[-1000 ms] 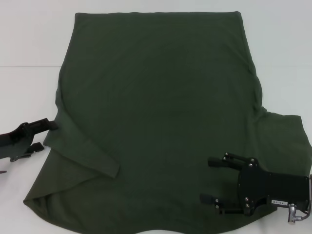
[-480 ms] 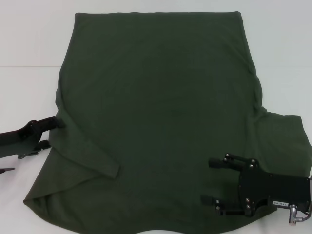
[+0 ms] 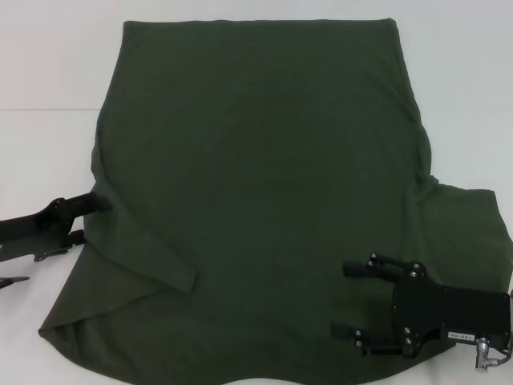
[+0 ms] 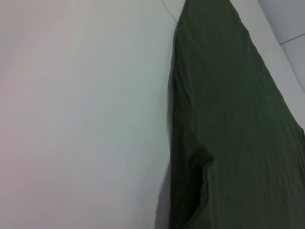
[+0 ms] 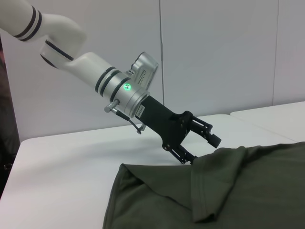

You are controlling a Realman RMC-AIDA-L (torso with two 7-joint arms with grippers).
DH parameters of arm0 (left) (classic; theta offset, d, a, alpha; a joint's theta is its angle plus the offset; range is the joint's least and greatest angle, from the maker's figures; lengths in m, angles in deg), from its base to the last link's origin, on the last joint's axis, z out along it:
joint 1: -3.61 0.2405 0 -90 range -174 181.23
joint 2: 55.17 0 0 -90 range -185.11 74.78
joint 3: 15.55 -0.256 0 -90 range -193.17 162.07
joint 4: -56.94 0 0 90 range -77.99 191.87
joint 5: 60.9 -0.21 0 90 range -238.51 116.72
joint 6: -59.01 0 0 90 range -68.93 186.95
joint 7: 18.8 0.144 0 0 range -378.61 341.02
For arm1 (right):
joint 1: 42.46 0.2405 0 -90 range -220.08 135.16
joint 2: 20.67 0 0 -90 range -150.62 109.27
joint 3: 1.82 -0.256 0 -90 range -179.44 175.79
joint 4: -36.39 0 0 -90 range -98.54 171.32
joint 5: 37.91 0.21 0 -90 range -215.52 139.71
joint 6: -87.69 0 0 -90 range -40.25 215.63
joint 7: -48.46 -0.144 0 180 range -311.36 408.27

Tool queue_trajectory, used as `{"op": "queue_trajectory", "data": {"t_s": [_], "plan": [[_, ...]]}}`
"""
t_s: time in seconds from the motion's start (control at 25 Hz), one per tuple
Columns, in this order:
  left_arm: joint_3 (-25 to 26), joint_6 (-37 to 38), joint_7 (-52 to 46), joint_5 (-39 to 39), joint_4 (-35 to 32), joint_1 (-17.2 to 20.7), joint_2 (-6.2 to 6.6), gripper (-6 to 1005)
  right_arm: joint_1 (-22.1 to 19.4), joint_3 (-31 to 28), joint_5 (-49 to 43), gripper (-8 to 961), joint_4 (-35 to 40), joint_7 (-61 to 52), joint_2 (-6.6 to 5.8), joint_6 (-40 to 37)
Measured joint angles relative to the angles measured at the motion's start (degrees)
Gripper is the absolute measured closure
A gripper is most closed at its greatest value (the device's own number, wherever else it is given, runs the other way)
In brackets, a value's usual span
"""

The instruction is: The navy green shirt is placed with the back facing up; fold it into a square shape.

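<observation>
The navy green shirt (image 3: 256,160) lies spread flat on the white table, plain side up. Its left sleeve (image 3: 152,249) is folded inward over the body, while its right sleeve (image 3: 469,224) sticks out flat. My left gripper (image 3: 88,218) is open at the shirt's left edge, one finger above the cloth edge and one low by the table. The right wrist view shows that left gripper (image 5: 202,150) with its fingers apart at the edge of the shirt (image 5: 238,191). My right gripper (image 3: 341,298) hovers open over the shirt's near right part, holding nothing. In the left wrist view only the shirt (image 4: 228,119), the table and a bit of wall show.
The white table (image 3: 48,80) extends to the left of and behind the shirt, with a seam line (image 3: 40,110) across it. A pale wall (image 5: 214,47) stands behind the table's far side. The shirt's near hem reaches the bottom of the head view.
My left gripper has moved rightward until its upper finger reaches over the shirt's left edge. The right gripper has sunk very slightly. The shirt has not moved.
</observation>
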Motion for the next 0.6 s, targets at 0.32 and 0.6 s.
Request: {"op": "queue_trajectory", "data": {"t_s": [0.32, 0.6], "plan": [[0.2, -1.2, 1.4, 0.4, 0.2, 0.0, -0.25, 198, 0.0, 0.0, -0.1, 42, 0.0, 0.0, 0.00, 0.0], [-0.7, -2.2, 2.3, 0.8, 0.9, -0.2, -0.19, 541, 0.0, 0.0, 0.0, 42, 0.0, 0.0, 0.00, 0.1]]}}
